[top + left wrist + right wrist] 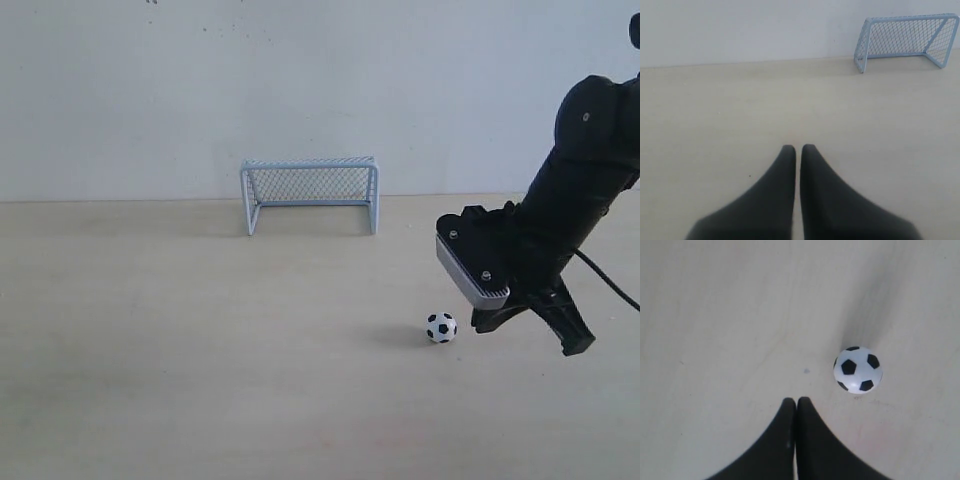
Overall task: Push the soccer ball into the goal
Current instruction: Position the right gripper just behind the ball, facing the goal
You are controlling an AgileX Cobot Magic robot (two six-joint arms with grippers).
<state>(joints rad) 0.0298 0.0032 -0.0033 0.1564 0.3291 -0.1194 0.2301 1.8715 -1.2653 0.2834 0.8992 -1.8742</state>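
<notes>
The soccer ball [441, 327] is a tiny white ball with black patches, resting on the pale tabletop right of centre. My right gripper [480, 324] hangs just to its right, tips close to the ball but apart from it. In the right wrist view the ball [858, 369] lies a little ahead and to one side of the right gripper [796, 401], whose jaws are shut with nothing between them. The goal [310, 162] stands upright at the back by the wall, mouth facing the front. My left gripper [798, 148] is shut and empty, with the goal [910, 18] far ahead, off to one side.
A white wall [300, 80] rises right behind the goal. The light wooden table [200, 340] stretches bare between ball and goal. My right arm's black body [585, 170] comes in from the upper right, with a cable trailing at the right edge.
</notes>
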